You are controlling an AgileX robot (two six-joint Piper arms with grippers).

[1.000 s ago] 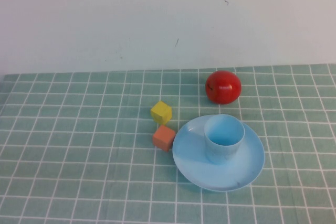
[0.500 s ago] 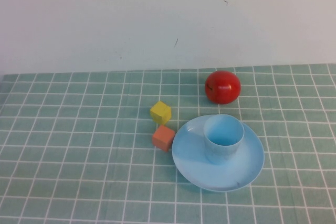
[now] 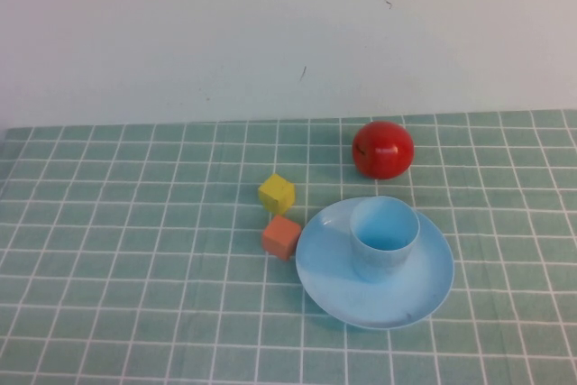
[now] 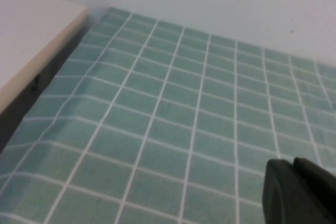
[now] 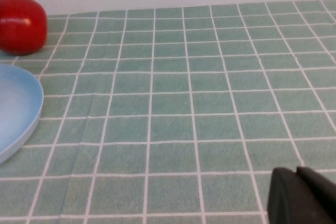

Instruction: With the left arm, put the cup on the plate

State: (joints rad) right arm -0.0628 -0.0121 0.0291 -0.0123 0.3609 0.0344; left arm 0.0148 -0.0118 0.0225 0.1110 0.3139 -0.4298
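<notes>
Cup point(image 3: 385, 237) sits upright on the plate point(image 3: 375, 263), so the job looks done to me. Left gripper point(image 4: 302, 192) and right gripper point(image 5: 303, 196) hang over bare cloth, well clear; both look closed, holding nothing.

The high view looks down at an angle from the robot's own side toward the back wall, covering the table point(image 3: 117, 250), plate point(image 3: 329, 281) and red ball point(image 3: 383, 148) from a moderate distance. The left wrist view sits low and close over bare table point(image 4: 157, 119), with the left end effector point(image 4: 299, 192) at the frame corner. The right wrist view, equally low, shows the right end effector point(image 5: 302, 195) and shares the plate point(image 5: 18, 108) and red ball point(image 5: 21, 23) with the high view.
</notes>
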